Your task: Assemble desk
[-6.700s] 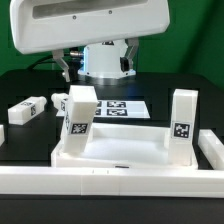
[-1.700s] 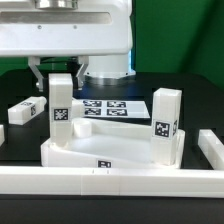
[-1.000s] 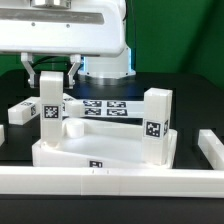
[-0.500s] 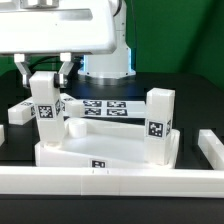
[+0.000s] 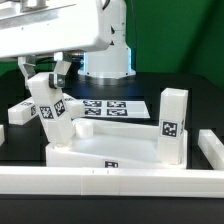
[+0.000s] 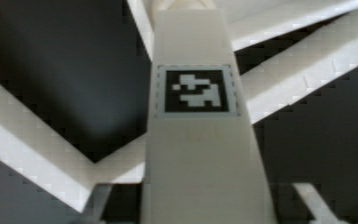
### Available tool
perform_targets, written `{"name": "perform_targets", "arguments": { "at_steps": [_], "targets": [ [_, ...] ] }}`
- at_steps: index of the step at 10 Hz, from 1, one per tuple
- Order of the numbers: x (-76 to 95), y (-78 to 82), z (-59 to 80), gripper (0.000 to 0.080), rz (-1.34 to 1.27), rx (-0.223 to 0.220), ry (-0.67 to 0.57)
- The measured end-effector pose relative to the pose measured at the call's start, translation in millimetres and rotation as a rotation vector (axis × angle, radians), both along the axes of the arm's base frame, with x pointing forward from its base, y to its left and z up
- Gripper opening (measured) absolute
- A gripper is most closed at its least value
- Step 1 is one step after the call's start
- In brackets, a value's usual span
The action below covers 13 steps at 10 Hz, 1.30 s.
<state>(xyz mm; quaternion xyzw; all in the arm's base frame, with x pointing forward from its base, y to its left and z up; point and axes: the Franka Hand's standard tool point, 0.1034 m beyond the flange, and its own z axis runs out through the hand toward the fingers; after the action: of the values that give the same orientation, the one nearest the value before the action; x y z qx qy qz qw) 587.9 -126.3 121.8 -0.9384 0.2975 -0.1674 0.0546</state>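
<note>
My gripper (image 5: 46,80) is shut on a white square-section leg (image 5: 48,108) with a tag. The leg is tilted, its lower end leaning toward the exterior view's right at the left corner of the desk slab (image 5: 112,152). I cannot tell whether that end sits in a socket. In the wrist view the leg (image 6: 197,120) fills the middle between my fingers (image 6: 107,204). A second leg (image 5: 173,125) stands upright on the slab's right corner. A round socket (image 5: 86,127) shows on the slab's far side. A third leg (image 5: 27,110) lies loose on the table at the left.
The marker board (image 5: 112,107) lies behind the slab by the robot base. A long low white rail (image 5: 110,182) runs along the front, with a white end piece (image 5: 211,149) at the right. A small white part (image 5: 2,133) sits at the far left edge.
The held leg has gone from upright to tilted, its top leaning to the exterior view's left. The slab with its standing leg has shifted to the exterior view's right.
</note>
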Motion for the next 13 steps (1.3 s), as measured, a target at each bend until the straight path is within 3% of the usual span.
{"name": "perform_targets", "arguments": {
  "at_steps": [1,3,7,9,13],
  "targets": [
    [-0.1,1.6,-1.0,0.0291,-0.05,0.02,0.002],
    [1.3,14.8,-3.0,0.0291,-0.22,0.106,0.021],
    [13.0,40.7,-0.6,0.0291,-0.452,0.211,0.027],
    [15.7,50.8,-1.5,0.0291,-0.436,0.21,0.028],
    [16.2,52.9,-1.5,0.0291,-0.406,0.199,0.028]
  ]
}}
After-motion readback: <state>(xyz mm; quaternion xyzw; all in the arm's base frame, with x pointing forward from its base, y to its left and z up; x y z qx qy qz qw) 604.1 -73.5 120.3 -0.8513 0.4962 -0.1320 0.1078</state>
